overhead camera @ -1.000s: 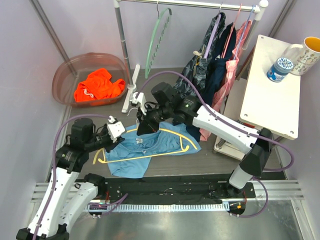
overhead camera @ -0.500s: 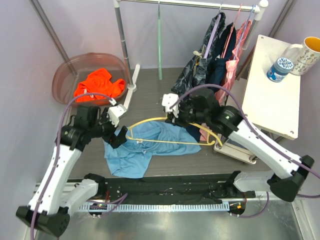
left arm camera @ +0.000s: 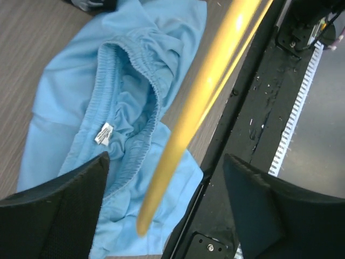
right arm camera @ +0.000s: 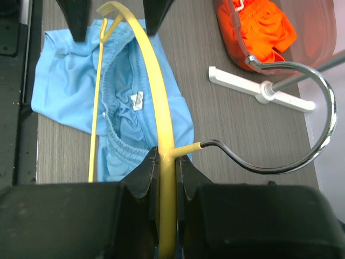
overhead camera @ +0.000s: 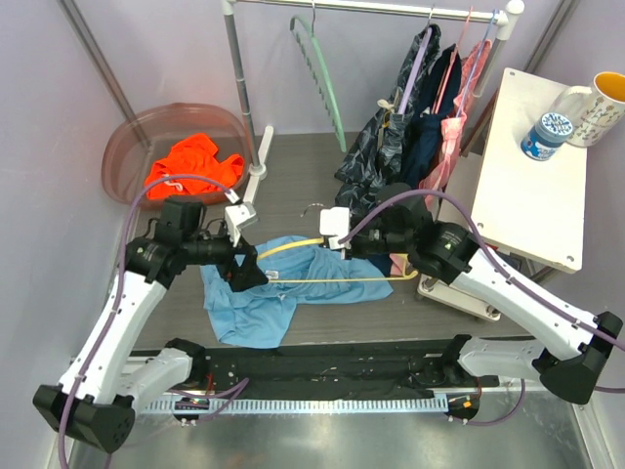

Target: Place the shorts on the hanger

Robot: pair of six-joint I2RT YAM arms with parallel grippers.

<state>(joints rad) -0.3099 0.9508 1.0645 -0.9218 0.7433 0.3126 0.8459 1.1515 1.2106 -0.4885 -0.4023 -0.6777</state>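
Leftward at the hanger's (left arm camera: 202, 105) tip, the left gripper (overhead camera: 244, 274) has slid in since a moment ago and let go. Its jaws now stand wide, and the yellow bar passes between them untouched. On the other side, we see the right gripper (right arm camera: 167, 162) with its jaws clenched on the hanger's crown, just beside the metal hook (right arm camera: 269, 170), holding it over the shorts (overhead camera: 259, 308). They lie crumpled on the tabletop (overhead camera: 293, 186) beneath the hanger, waistband gaping, white label (left arm camera: 104, 134) showing inside. Up on the rail, the green hanger (overhead camera: 322, 86) has swung round.
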